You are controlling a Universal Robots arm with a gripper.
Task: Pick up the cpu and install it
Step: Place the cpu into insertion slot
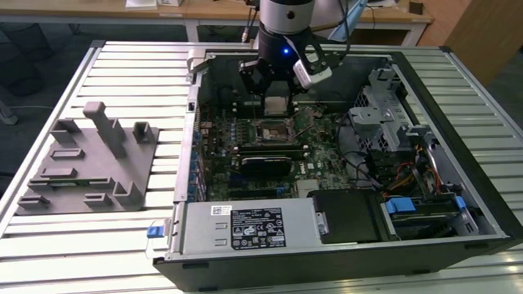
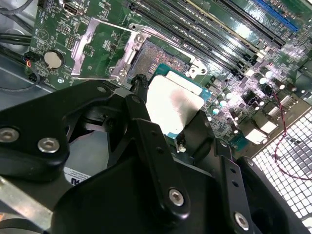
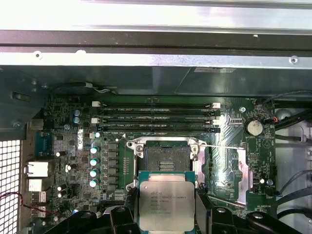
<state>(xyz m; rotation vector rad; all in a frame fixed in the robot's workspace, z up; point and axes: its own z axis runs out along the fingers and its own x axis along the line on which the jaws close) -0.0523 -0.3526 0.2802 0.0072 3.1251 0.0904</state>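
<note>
Probably a lab: slatted metal workbench (image 1: pixel 122 61), opened computer case (image 1: pixel 327 260), desks (image 1: pixel 204 12) behind.

The cpu (image 3: pixel 166 204) has a dull silvery metal lid, the gripper (image 1: pixel 276 103) is matt black, and the load plate (image 2: pixel 130 51) on the glossy green motherboard (image 3: pixel 68 146) is shiny metal.

Arm (image 1: pixel 286 21) is hanging straight down from above, wrist vertical, with a blue light glowing on it. Gripper (image 1: pixel 276 99) is pointing down. Its black fingers (image 2: pixel 144 117) are clamping opposite edges of the cpu (image 3: pixel 166 207) and holding it off the board, silvery face up.
</note>
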